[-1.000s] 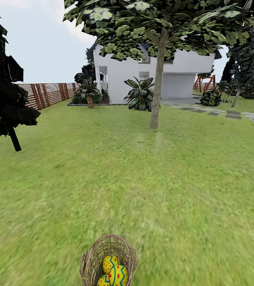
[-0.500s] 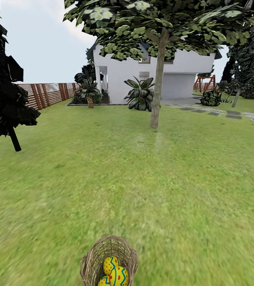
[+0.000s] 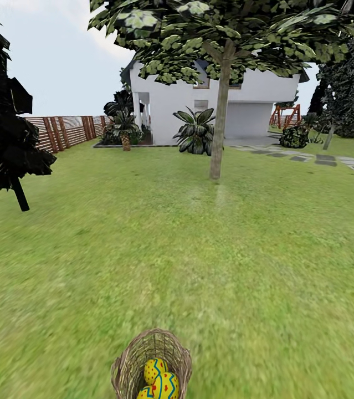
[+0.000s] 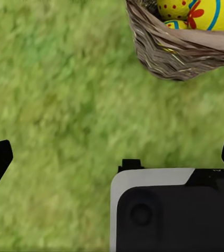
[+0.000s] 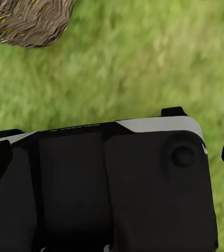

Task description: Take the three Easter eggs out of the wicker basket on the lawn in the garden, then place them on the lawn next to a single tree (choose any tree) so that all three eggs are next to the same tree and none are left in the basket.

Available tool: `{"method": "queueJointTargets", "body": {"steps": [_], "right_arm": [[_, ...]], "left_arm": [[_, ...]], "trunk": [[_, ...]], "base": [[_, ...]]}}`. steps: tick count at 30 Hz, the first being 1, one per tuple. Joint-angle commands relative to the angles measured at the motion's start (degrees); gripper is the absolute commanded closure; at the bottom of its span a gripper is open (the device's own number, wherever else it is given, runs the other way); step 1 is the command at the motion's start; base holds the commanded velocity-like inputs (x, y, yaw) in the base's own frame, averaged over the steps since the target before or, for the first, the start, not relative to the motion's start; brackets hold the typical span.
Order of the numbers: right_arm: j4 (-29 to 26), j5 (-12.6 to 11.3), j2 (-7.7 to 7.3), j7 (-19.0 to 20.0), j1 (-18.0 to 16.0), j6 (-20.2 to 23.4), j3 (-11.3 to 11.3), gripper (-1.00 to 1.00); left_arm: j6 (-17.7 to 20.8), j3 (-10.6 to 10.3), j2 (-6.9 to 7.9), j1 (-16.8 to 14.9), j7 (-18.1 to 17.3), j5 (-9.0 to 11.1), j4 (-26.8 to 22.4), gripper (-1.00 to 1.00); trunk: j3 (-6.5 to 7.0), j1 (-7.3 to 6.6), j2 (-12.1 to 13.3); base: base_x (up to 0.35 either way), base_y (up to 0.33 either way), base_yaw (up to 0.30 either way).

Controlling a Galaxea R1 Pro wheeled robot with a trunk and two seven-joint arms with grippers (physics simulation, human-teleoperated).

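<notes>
Basket (image 3: 152, 363) of tan-brown wicker, upright on bright green lawn (image 3: 199, 260) at the near edge of the head view, base cut off below. Inside, three yellow eggs (image 3: 157, 377) with red dots and blue zigzags, bunched together and touching. Well beyond, across open grass, tree (image 3: 219, 119) with bare grey-brown trunk and leafy crown, standing before a white house.

White house (image 3: 210, 105) at the far edge of the grass, garage door (image 3: 247, 120) on its front. Slat fence (image 3: 66, 132) far left. Palm (image 3: 124, 124), broad-leaf bush (image 3: 195, 131) by the house. Grey paving stones (image 3: 309, 157) far right. Dark conifer (image 3: 2, 111) left.
</notes>
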Motion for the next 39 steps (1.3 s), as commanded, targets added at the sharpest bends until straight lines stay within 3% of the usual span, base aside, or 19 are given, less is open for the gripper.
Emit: {"method": "queueJointTargets", "body": {"steps": [1, 8, 12, 15, 19, 25, 29, 33, 37, 39], "right_arm": [[-0.15, -0.06, -0.04, 0.09, -0.02, 0.47, -0.15, -1.00], [-2.98, -0.24, -0.34, 0.04, 0.22, 0.66, -0.94, -1.00], [-12.05, -0.38, -0.26, -0.27, 0.56, 1.53, -1.04, -1.00], [-22.47, -1.29, -0.28, -0.47, 2.25, 6.50, -1.52, -1.00], [-38.78, -2.17, -0.28, -0.62, 4.84, 17.11, -3.27, -1.00], [-50.29, -2.48, -0.15, -0.69, 5.62, 25.87, -3.51, -1.00], [-52.86, -2.59, -0.09, -0.75, 5.32, 29.50, -3.48, -1.00], [-53.78, -2.62, -0.03, -0.78, 4.46, 32.49, -3.40, -1.00], [-53.86, -2.68, -0.02, -0.79, 2.76, 33.43, -3.38, -1.00], [-53.59, -2.73, 0.01, -0.79, 2.13, 33.66, -3.36, -1.00]], "left_arm": [[-0.12, -0.47, 0.03, -0.06, 0.23, 0.53, 0.00, -1.00], [-0.03, 0.10, 0.48, -0.14, 0.26, 0.89, -0.32, -1.00], [0.09, 0.25, 2.03, -0.22, 0.24, 1.03, -0.40, -1.00], [0.12, 0.33, 4.11, -0.25, 0.18, 1.19, -0.40, -1.00], [0.19, 0.35, 7.50, -0.26, 0.05, 1.30, -0.46, -1.00], [0.22, 0.35, 9.21, -0.27, -0.02, 1.33, -0.49, -1.00], [0.37, 0.38, 9.51, -0.31, -0.03, 1.34, -0.50, -1.00], [4.27, 0.42, 10.71, -0.40, -0.10, 1.48, -1.83, -1.00], [10.65, 0.43, 12.93, -0.40, -0.29, 2.10, -9.26, -1.00], [16.89, 0.44, 14.78, -0.25, -0.38, 2.74, -16.55, -1.00]], "trunk": [[-0.13, 0.03, -0.12], [-0.13, 0.03, -0.12], [-0.13, 0.03, -0.12], [-0.13, 0.03, -0.12], [-0.13, 0.03, -0.12], [-0.13, 0.03, -0.12], [-0.13, 0.03, -0.12], [-0.13, 0.03, -0.12], [-0.13, 0.03, -0.12], [-0.13, 0.03, -0.12]], "base": [[0.004, 0.000, 0.000], [0.001, 0.000, 0.000], [0.000, 0.000, 0.000], [0.000, 0.000, 0.000], [0.000, 0.000, 0.000], [0.000, 0.000, 0.000], [0.000, 0.000, 0.000], [0.000, 0.000, 0.000], [0.000, 0.000, 0.000], [0.000, 0.000, 0.000]]}}
